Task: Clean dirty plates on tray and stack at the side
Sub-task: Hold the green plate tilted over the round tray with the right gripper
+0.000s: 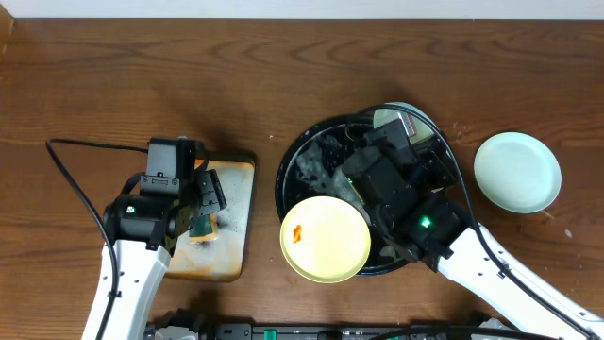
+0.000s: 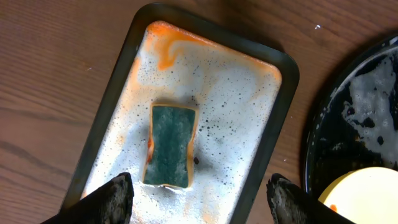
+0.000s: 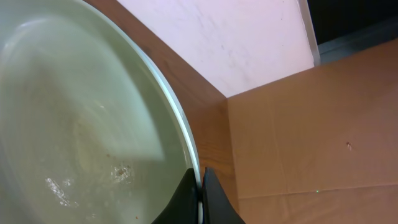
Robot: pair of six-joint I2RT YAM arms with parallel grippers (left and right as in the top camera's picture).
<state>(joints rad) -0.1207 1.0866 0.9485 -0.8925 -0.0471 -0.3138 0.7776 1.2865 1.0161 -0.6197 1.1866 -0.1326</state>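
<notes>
The round black tray (image 1: 286,175) holds soapy water. A pale yellow plate (image 1: 330,244) with an orange smear lies on its front rim; it also shows in the left wrist view (image 2: 368,194). One pale blue-green plate (image 1: 516,172) lies flat on the table to the right. My right gripper (image 3: 201,186) is shut on the rim of the other pale blue-green plate (image 3: 74,112) and holds it tilted over the tray's far side (image 1: 385,117). My left gripper (image 2: 200,186) is open and empty, above a green and yellow sponge (image 2: 171,146).
The sponge lies in a rectangular rust-stained metal tray (image 2: 277,124) with foam, left of the black tray (image 2: 373,106). A black cable (image 1: 71,175) loops over the table at the left. A brown cardboard panel (image 3: 311,124) and a white wall stand behind the table.
</notes>
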